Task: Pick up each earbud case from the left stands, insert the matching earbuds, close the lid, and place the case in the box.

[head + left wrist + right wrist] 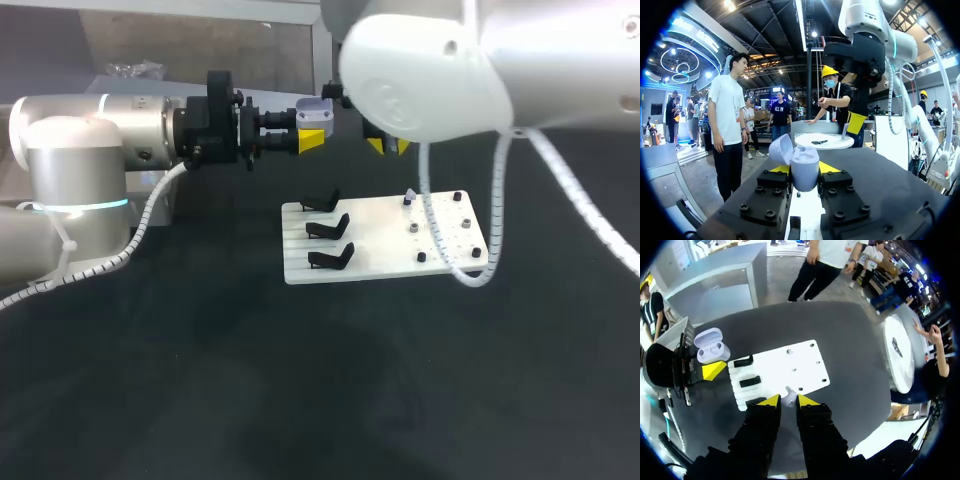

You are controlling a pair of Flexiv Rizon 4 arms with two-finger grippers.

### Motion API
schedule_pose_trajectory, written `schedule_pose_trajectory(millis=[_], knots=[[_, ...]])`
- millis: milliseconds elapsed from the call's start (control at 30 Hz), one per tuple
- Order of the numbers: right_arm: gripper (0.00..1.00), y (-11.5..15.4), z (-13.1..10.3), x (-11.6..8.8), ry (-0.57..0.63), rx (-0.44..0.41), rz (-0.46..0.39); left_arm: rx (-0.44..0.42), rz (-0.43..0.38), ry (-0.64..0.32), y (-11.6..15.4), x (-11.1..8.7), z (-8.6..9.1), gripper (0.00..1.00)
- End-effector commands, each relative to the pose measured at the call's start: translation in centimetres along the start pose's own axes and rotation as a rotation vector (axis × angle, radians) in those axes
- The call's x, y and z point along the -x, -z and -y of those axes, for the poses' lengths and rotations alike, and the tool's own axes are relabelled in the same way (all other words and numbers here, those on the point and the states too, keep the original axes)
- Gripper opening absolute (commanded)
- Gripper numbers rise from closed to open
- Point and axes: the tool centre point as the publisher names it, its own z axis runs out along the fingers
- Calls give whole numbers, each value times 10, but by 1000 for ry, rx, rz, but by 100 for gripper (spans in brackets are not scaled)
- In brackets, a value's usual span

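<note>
Head view: in the upper middle of the frame the left gripper (311, 141) is seen clamped on an open case (313, 106), which is held clear of the table (200, 380). Just to its right, the right gripper (386, 146) is largely hidden by its own arm's white casing (420, 70). Only the yellow tips show, and their spacing cannot be judged here. Below them a white plate (385, 262) is laid at frame centre, with three black stands (329, 228) set along its left edge.

Left wrist view: the case (805, 167) is pinched from both sides between the yellow tips, with its lid (780, 150) swung open. Its wells cannot be seen from here.

Right wrist view: the fingers are nearly together, closed on a small white earbud (788, 392) above the plate. Beside the stands, the case's two wells are shown from above, though what lies in them is too small to make out.
</note>
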Motion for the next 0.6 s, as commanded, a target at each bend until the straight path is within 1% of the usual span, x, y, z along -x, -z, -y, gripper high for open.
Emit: schedule_pose_trajectory(millis=[33, 100, 133, 167, 200, 300, 333, 367, 400, 433, 467, 600], knots=[[0, 5, -9, 3, -244, -19, -31, -2, 1, -1, 0, 0, -1, 0], [0, 8, -10, 4, -239, -20, -19, -2, 1, -1, 0, 0, -1, 0], [0, 9, -10, 5, -260, -2, -17, -2, 1, -1, 0, 0, -1, 0], [0, 10, -11, 5, -230, 0, -11, -2, 1, -1, 0, 0, -1, 0], [0, 11, -12, 5, -245, 0, -11, -2, 1, -1, 0, 0, -1, 0], [0, 13, -13, 6, -221, 9, 5, -2, 1, -1, 0, 0, -1, 0], [0, 14, -13, 7, -202, 15, 6, -2, 1, -1, 0, 0, -1, 0], [0, 15, -13, 7, -210, 21, 3, -2, 1, -1, 0, 0, -1, 0], [0, 16, -12, 7, -196, 23, 4, -2, 1, -1, 0, 0, -1, 0], [0, 17, -12, 8, -176, 30, -13, -2, 1, -1, 0, 0, -1, 0], [0, 18, -12, 8, -160, 38, -7, -2, 1, -1, 0, 0, -1, 0], [0, 18, -12, 8, -160, 38, -7, -2, 1, -1, 0, 0, -1, 0]])
